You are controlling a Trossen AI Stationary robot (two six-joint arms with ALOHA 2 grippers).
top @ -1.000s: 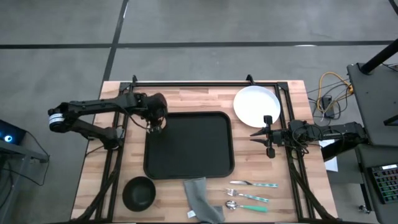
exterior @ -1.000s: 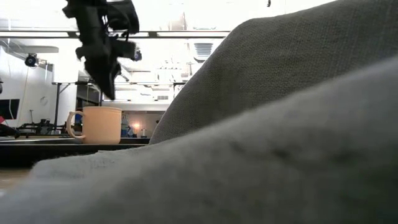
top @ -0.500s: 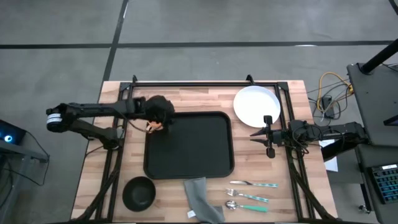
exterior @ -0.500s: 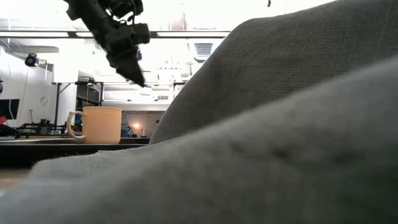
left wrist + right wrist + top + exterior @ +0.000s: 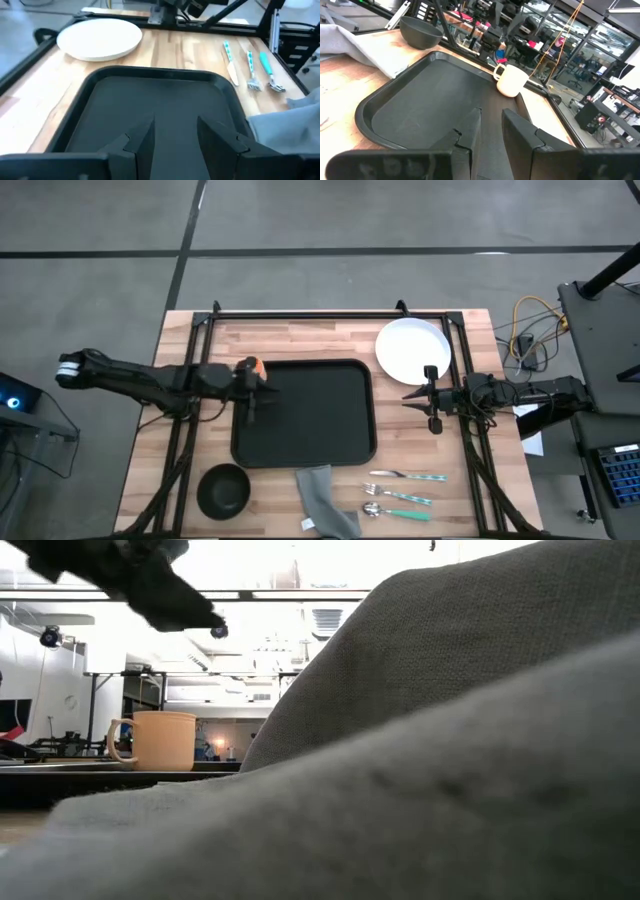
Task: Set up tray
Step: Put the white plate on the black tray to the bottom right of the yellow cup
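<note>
The black tray point(image 5: 310, 420) lies in the middle of the table, also seen as the tray point(image 5: 160, 100) and the tray point(image 5: 420, 110). A cream mug point(image 5: 250, 366) stands upright on its base in the tray's far-left corner; the mug point(image 5: 510, 81) and the mug point(image 5: 165, 740) show it too. My left gripper point(image 5: 265, 390) hangs open and level over the tray's left rim, just near of the mug and touching nothing; it shows in its wrist view as the left gripper point(image 5: 175, 135) and high up as the left gripper point(image 5: 205, 620). My right gripper point(image 5: 408, 395) waits open past the tray's right rim, level, pointing left, seen also as the right gripper point(image 5: 490, 125).
A round white plate point(image 5: 412, 348) sits at the far right, off the tray. A black bowl point(image 5: 223, 490), a grey cloth point(image 5: 325, 500) and cutlery with teal handles point(image 5: 405, 490) lie along the near edge. The cloth point(image 5: 450, 740) fills most of the low view.
My left gripper has drawn back from above the mug upward and slightly toward the table's near edge, tipping from pointing down to lying level. The mug has stayed where it was on the tray.
</note>
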